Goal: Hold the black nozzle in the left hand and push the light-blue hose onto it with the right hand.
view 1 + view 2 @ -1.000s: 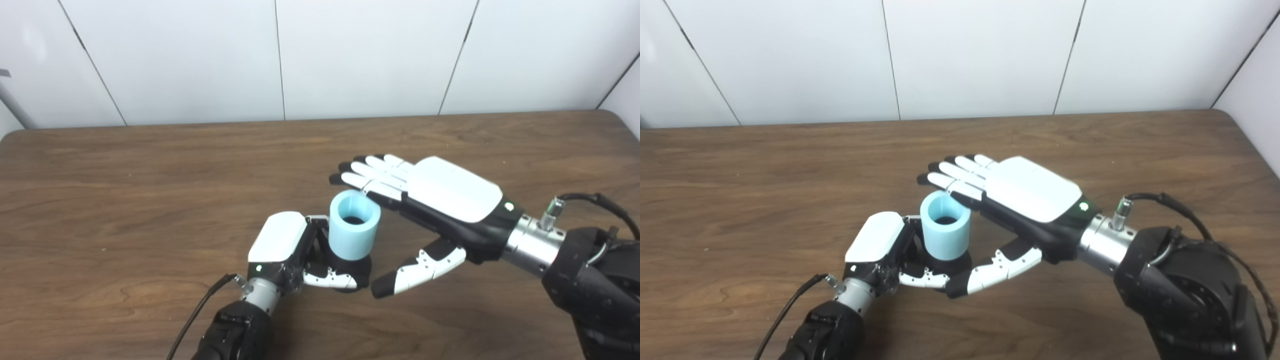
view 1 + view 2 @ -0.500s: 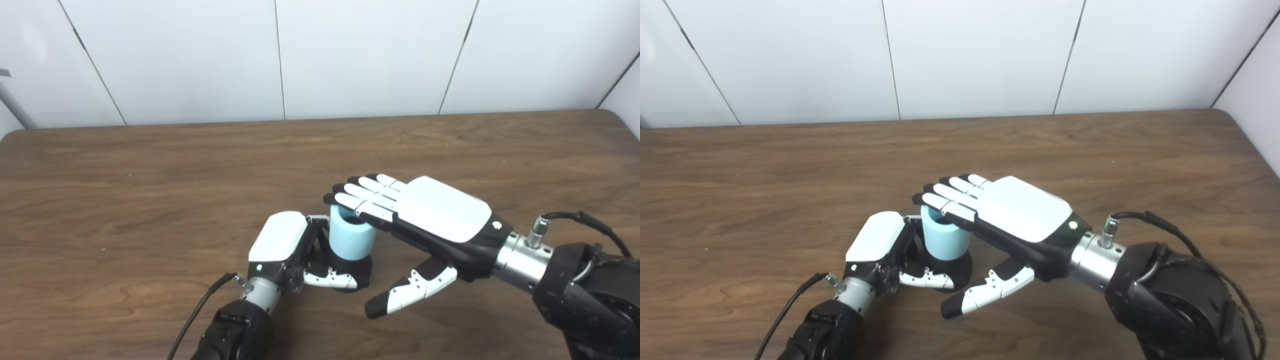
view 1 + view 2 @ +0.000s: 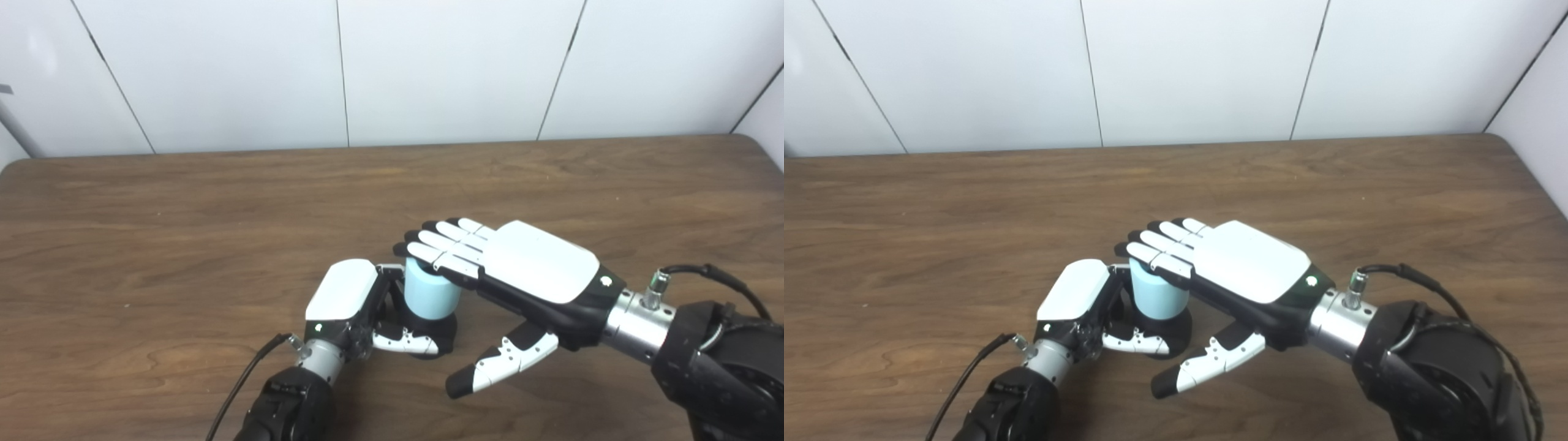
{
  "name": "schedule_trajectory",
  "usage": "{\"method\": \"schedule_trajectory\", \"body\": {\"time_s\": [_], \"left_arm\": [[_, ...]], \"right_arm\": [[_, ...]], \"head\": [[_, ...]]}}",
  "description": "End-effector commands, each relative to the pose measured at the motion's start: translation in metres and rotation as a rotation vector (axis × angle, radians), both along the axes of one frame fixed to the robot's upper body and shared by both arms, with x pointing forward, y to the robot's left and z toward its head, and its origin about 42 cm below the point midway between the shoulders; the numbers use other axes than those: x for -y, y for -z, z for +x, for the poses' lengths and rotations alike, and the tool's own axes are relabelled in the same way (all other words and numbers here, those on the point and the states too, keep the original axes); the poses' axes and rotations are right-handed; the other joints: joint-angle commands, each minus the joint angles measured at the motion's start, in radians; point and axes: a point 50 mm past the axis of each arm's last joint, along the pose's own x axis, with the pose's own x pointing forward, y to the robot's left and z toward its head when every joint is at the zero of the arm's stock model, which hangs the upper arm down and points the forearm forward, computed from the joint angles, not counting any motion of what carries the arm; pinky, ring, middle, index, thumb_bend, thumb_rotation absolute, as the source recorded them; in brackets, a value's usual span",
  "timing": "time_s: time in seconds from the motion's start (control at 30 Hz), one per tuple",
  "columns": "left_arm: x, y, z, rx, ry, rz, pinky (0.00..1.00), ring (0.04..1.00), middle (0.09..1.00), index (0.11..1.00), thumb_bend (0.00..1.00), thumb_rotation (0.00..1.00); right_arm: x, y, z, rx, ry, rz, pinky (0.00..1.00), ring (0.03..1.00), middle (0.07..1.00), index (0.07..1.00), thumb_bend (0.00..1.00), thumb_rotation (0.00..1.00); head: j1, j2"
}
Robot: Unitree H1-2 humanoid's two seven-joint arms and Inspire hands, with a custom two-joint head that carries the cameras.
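Your left hand sits low on the wooden bench, near the front and a little left of centre, knuckles up and its white back plate facing the camera. Its fingers are curled shut around the black nozzle, which stands upright on the bench; only the dark base of the nozzle shows, at the right of the hand, under the hose. The light-blue hose is a short upright sleeve seated on top of that nozzle, just right of your left hand's knuckles and touching them.

Your right hand comes in from the right and lies flat, palm down, over the hose. Its fingers are straight and held side by side, pointing left and slightly far, and they rest across the hose's top end, covering its opening. The thumb hangs apart, below the palm, pointing near-left with its black tip clear of the nozzle base, just above the bench. So this hand is spread and grips nothing; it only presses on the hose from above.

A black cable runs from your left wrist toward the near edge.
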Motion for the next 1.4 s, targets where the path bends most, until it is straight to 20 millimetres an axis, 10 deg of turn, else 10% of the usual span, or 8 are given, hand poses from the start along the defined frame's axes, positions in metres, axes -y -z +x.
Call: {"method": "schedule_trajectory", "body": {"time_s": [0.0,1.37], "left_arm": [[-0.01,0.045,-0.021,-0.235,0.005,0.1,0.37,0.378,0.45,0.484,0.5,0.0],[-0.006,0.04,-0.018,-0.236,0.003,0.13,0.4,0.397,0.48,0.482,0.5,0.0]], "right_arm": [[0.0,-0.005,-0.005,0.049,-0.001,-0.004,1.0,1.0,1.0,0.983,0.73,1.0],[0.006,0.061,-0.005,-0.129,0.069,-0.058,0.98,1.0,0.957,0.926,0.73,1.0]], "head": [[-0.001,0.0],[-0.001,0.004]]}}
